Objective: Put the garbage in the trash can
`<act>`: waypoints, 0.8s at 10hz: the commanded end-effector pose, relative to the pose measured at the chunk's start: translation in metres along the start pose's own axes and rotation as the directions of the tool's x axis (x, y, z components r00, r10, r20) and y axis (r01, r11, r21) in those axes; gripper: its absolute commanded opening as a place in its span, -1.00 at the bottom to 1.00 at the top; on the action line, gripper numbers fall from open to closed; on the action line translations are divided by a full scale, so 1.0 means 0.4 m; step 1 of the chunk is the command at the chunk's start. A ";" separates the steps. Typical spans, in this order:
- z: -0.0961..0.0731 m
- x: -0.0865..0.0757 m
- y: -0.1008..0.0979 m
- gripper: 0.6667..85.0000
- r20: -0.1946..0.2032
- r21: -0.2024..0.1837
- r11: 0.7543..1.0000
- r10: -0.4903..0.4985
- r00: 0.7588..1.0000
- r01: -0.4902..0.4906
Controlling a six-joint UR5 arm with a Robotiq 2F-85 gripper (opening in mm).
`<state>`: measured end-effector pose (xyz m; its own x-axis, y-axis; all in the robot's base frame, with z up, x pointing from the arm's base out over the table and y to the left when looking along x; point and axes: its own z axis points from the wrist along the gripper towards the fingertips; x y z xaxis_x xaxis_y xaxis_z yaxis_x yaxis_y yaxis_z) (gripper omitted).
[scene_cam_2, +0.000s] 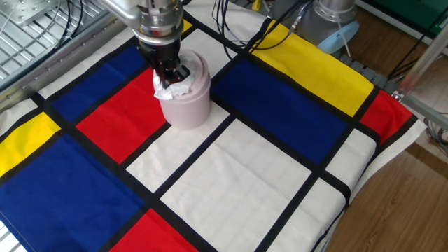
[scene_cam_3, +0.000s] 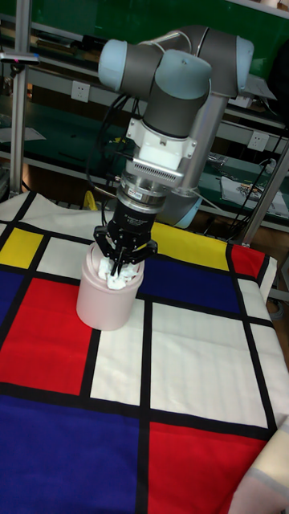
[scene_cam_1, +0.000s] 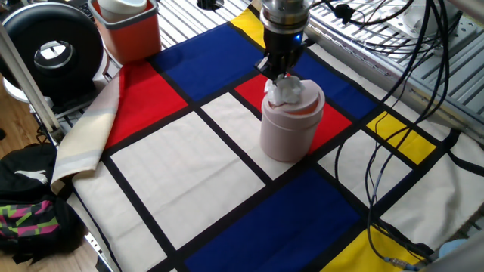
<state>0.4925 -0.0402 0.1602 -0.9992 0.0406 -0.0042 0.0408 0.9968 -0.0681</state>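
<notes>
My end effector (scene_cam_1: pixel 282 75) points straight down over the trash can (scene_cam_1: pixel 290 130), fingers pinched on the garbage (scene_cam_1: pixel 286 91). White wad sits at the can's open top, touching the rim. Can stands upright on the bench's colour-block cloth (scene_cam_1: pixel 189 162), at a red panel's edge. Red-orange bin (scene_cam_1: pixel 128 29) well apart.

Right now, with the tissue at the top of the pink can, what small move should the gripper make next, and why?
Probably push down a little further. The gripper is closed on the garbage, and the white wad sits at the top of the trash can, partly above its rim in all three views. Opening now might leave it perched on the lid rather than inside.
</notes>
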 end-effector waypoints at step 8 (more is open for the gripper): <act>0.080 0.023 0.063 -0.99 0.025 -0.063 0.998 0.027 0.999 -0.026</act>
<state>0.4847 -0.0245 0.1321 -0.9976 0.0655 -0.0244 0.0662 0.9974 -0.0291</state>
